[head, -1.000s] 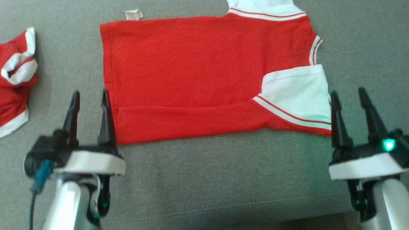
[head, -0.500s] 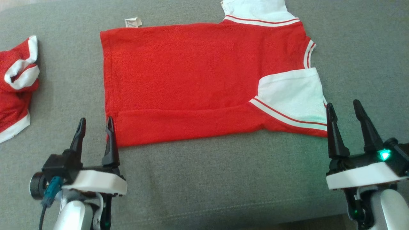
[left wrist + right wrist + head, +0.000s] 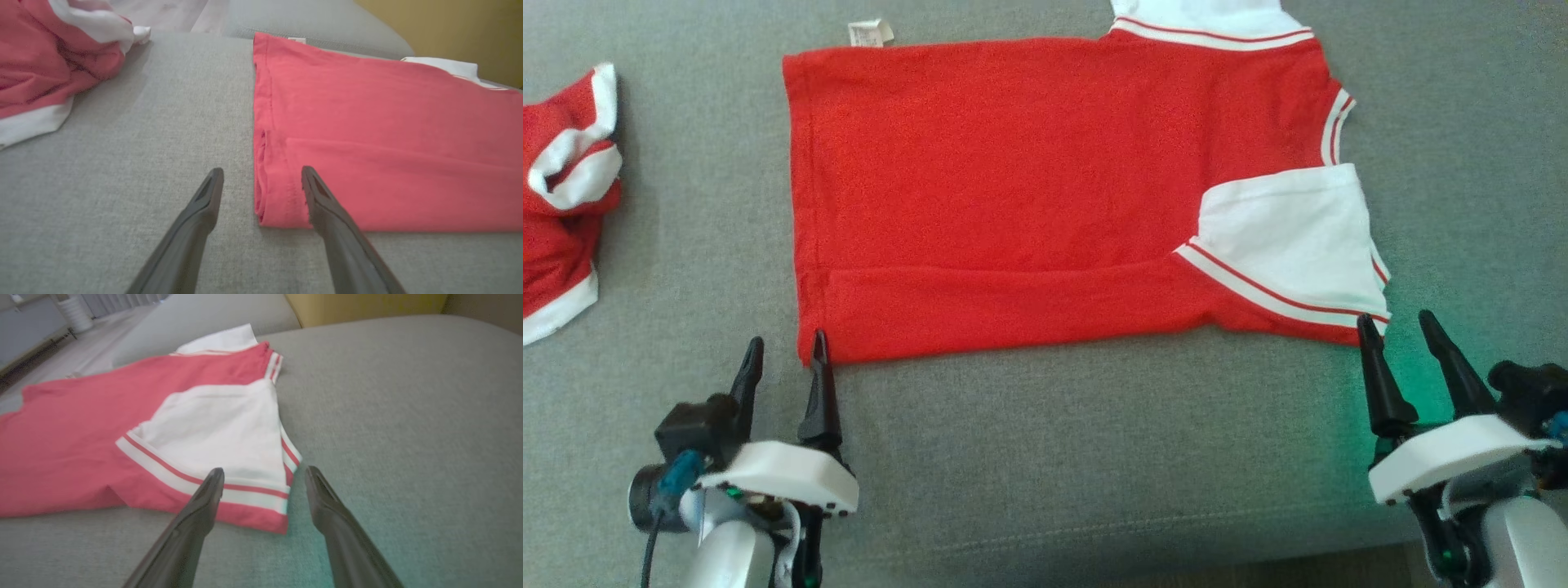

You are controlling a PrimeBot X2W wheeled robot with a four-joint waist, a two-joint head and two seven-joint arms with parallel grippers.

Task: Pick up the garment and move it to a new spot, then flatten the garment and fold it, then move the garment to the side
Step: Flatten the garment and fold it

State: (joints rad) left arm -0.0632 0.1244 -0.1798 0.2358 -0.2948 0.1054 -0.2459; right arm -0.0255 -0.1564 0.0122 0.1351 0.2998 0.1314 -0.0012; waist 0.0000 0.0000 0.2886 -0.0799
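Note:
A red garment with white sleeves and striped trim lies flat on the grey cushion, its near long edge folded over and one white sleeve turned in on the red. My left gripper stands open at the garment's near left corner, fingers straddling that corner without holding it. My right gripper is open just short of the near right corner, where the striped sleeve hem ends. Neither holds anything.
A second red and white garment lies crumpled at the far left. A small white tag sits beyond the garment's far left corner. The grey cushion ends near the bottom edge, with floor beyond it.
Both grippers have lowered toward the cushion at the garment's near corners, staying open. The camera has shifted slightly. The garment has not moved.

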